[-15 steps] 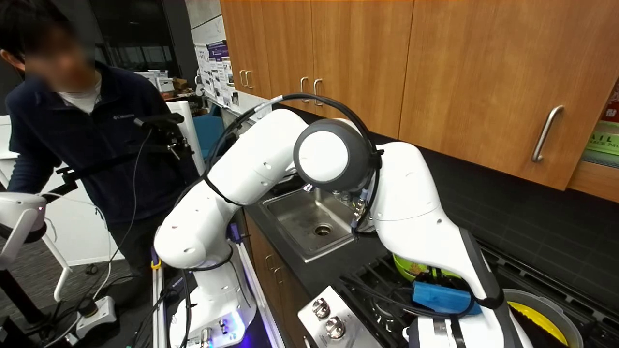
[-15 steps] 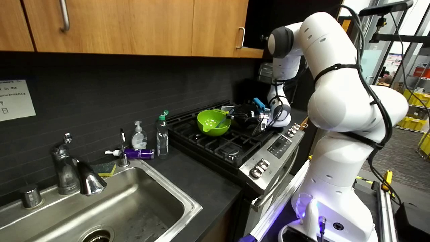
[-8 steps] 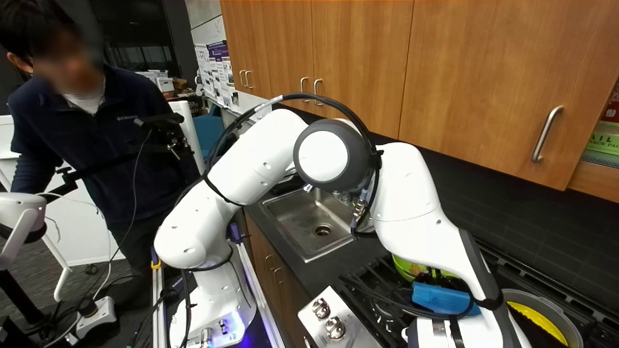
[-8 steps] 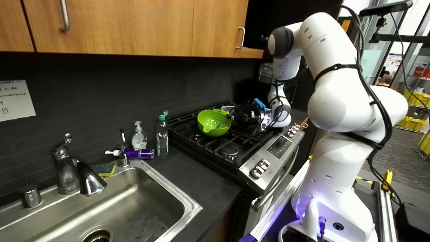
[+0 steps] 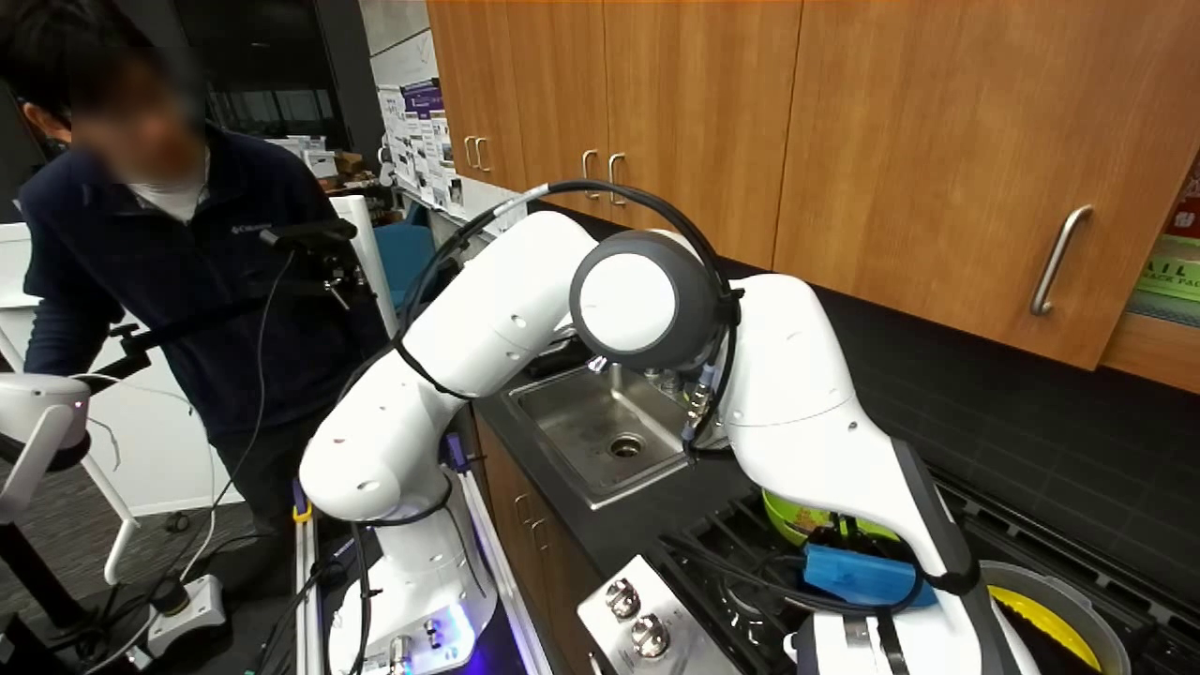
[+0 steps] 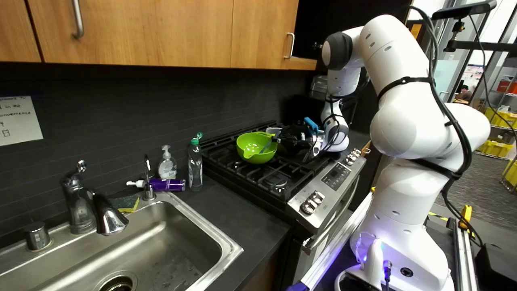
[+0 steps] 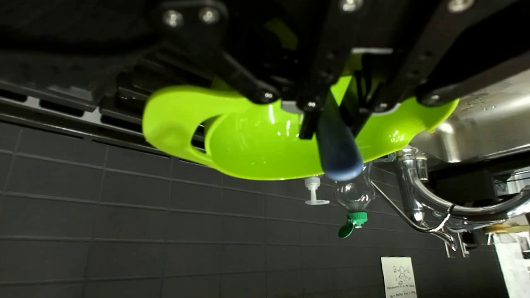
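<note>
My gripper (image 7: 332, 129) comes in from the top of the wrist view. Its two fingers close on both sides of a dark blue utensil handle (image 7: 340, 157), which points toward the camera. A lime-green bowl (image 7: 265, 153) with a loop handle and a spout lies behind the fingers. In an exterior view the gripper (image 6: 277, 140) is at the right rim of the green bowl (image 6: 248, 142), and the blue utensil (image 6: 265, 148) slopes down into it. In an exterior view the arm mostly hides the bowl (image 5: 786, 521). The utensil's lower end is hard to make out.
The bowl stands on the black stove (image 6: 278, 180) grates. A grey pot (image 5: 1050, 589) with something yellow in it stands beside the gripper. A clear bottle with a green cap (image 6: 195, 165), a pump bottle (image 6: 167, 163) and a sink (image 6: 169, 238) lie beyond the stove. Wooden cabinets (image 6: 161, 32) hang above.
My gripper has stayed practically still, and the green bowl is in practically the same place. The person in the background has leaned a little to the right in the picture.
</note>
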Tool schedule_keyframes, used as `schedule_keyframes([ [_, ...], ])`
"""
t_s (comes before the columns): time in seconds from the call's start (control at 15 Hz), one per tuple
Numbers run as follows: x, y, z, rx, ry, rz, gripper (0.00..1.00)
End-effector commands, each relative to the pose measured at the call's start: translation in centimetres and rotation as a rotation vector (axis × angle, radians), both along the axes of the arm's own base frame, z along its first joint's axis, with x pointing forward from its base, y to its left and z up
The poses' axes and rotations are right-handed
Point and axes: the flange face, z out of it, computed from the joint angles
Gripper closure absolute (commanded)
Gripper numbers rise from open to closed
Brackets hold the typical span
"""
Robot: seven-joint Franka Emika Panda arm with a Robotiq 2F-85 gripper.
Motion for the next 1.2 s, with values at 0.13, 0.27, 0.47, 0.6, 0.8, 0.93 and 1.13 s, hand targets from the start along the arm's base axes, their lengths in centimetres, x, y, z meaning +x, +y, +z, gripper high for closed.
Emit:
schedule_keyframes([
  [0.13, 0.1, -0.3, 1.4, -0.037, 0.047, 0.002, 0.95],
  [0.27, 0.0, -0.6, 1.8, -0.048, 0.052, -0.004, 0.95],
  [0.47, -0.1, -1.1, 2.5, -0.067, 0.060, -0.015, 0.95],
  [0.6, -0.1, -1.4, 2.9, -0.081, 0.063, -0.023, 0.95],
  [0.8, -0.2, -1.9, 3.6, -0.102, 0.067, -0.032, 0.95],
  [0.93, -0.1, -2.1, 3.8, -0.114, 0.070, -0.036, 0.95],
  [1.13, 0.0, -2.1, 4.1, -0.123, 0.074, -0.028, 0.95],
])
